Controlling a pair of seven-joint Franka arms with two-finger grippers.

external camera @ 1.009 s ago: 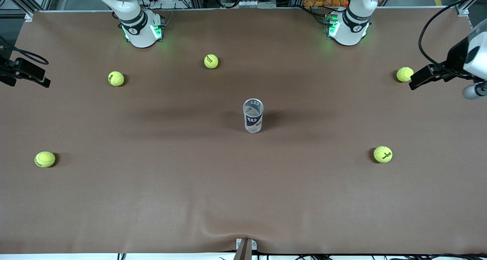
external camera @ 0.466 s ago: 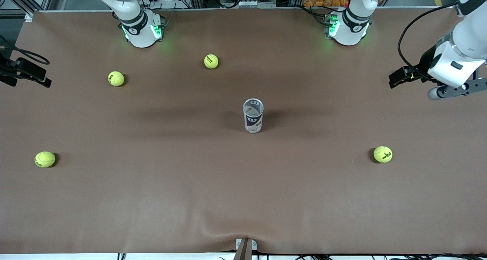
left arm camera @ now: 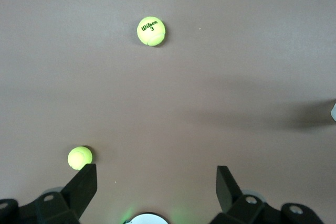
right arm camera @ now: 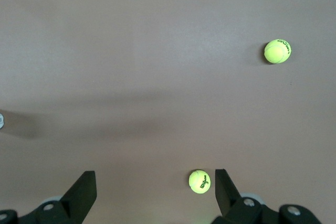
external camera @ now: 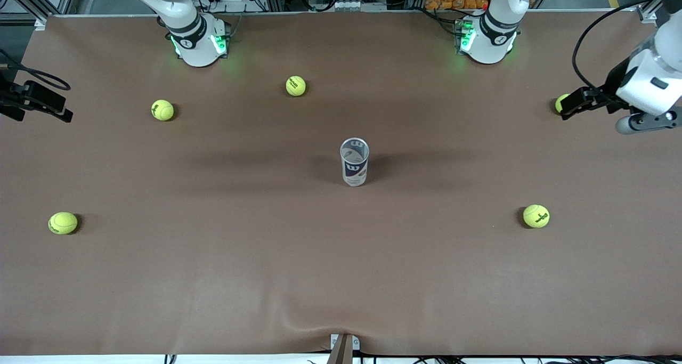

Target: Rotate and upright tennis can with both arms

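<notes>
The tennis can stands upright at the middle of the table, open silver rim up and the "W" label facing the front camera. Slivers of it show at the edge of the left wrist view and of the right wrist view. My left gripper hangs high over the left arm's end of the table, far from the can, and is open and empty. My right gripper hangs over the right arm's end of the table, also open and empty.
Several yellow-green tennis balls lie scattered on the brown table. One ball is partly hidden under my left gripper. Others lie around the can. The arm bases stand along the table's back edge.
My left arm's hand has swung about over its end of the table, toward the can and then partly back. The ball under it was hidden and now partly shows. The can and right gripper stayed put.
</notes>
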